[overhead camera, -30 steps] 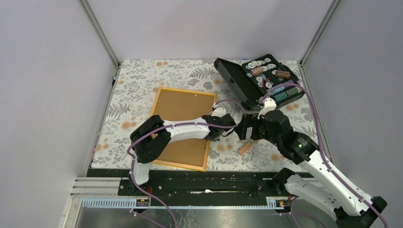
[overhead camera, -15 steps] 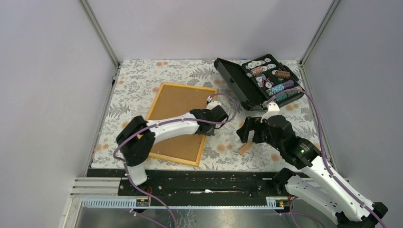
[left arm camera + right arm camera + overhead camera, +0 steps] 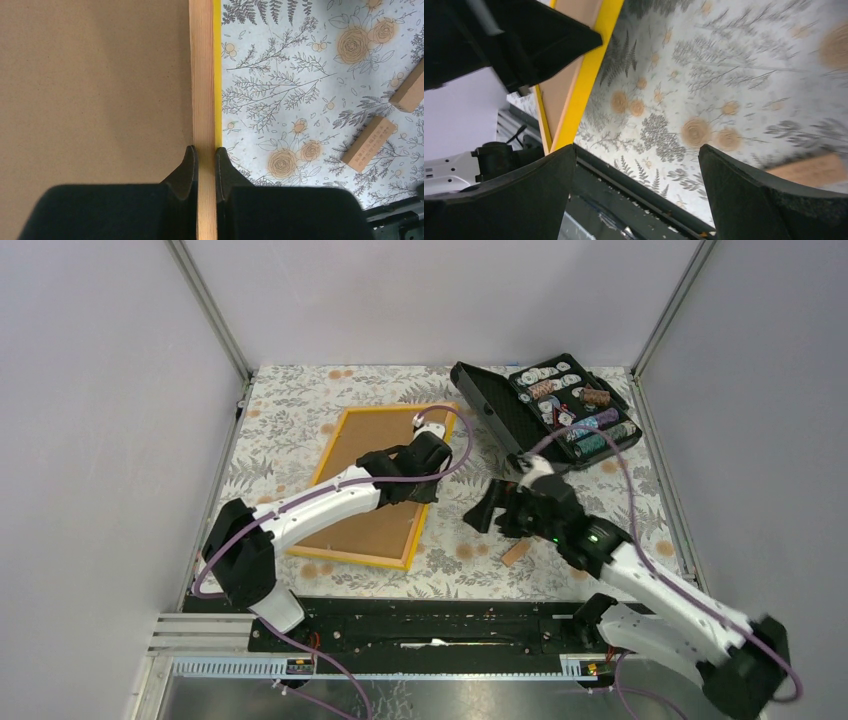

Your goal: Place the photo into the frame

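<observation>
We judge the frame point(image 3: 375, 435), board-side up on the floral tablecloth point(image 3: 300, 400), light, rigid and best held by its thin wooden edge, where the left gripper point(image 3: 205, 160) pinches it; the right gripper point(image 3: 636, 165) hangs wide, empty.

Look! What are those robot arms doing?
The left gripper is pinching the edge of the frame, which is turned brown back up. The right gripper hangs open beside it, holding nothing. No photo is in sight. A black case sits open at the back.
</observation>
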Controlling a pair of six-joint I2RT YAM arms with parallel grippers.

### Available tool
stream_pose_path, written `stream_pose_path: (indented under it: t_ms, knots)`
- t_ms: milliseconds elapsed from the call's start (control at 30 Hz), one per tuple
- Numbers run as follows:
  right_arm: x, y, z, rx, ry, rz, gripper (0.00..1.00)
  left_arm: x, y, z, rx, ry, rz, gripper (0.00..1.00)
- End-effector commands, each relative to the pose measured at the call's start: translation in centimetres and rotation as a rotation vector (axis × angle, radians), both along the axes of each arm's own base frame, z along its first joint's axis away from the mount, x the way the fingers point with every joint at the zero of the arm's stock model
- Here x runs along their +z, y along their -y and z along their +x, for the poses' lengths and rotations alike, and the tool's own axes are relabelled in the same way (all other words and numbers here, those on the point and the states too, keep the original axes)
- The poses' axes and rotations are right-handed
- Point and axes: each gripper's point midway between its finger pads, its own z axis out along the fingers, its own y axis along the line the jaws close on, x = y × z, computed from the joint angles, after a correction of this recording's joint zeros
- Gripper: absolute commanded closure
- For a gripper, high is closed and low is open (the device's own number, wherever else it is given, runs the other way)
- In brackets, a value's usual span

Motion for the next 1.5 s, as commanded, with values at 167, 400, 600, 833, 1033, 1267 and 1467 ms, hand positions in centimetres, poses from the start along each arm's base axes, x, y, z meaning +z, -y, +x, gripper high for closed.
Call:
stream_pose_path:
  t_ms: [167,400,600,833,1033,1267,1467]
  knots:
    - [0.9,-10.1,0.3,0.001,-0.190,0.182,0.01,8.0,0.8,3.0,-0.024,0.201,-0.166,1.00]
    - [0.5,-12.9,0.2,-0.055,-0.216,0.349,0.10,8.7,1.6,3.2,-0.042,0.202,-0.204,1.00]
    - [-2.2,-12.1,0.9,-0.162,-0.253,0.345,0.24,8.9,2.4,3.2,-0.051,0.194,-0.235,1.00]
    - [-3.1,-13.0,1.4,-0.184,-0.229,0.329,0.25,8.3,2.8,3.0,-0.051,0.171,-0.258,1.00]
    - [-4.1,-13.9,1.7,-0.199,-0.242,0.318,0.30,7.8,3.1,3.0,-0.052,0.156,-0.261,1.00]
    - [-4.1,-13.8,3.0,-0.282,-0.200,0.333,0.35,7.2,3.2,2.8,-0.050,0.140,-0.262,1.00]
    - [-4.8,-14.8,3.4,-0.292,-0.209,0.338,0.42,7.0,3.1,2.7,-0.045,0.136,-0.265,1.00]
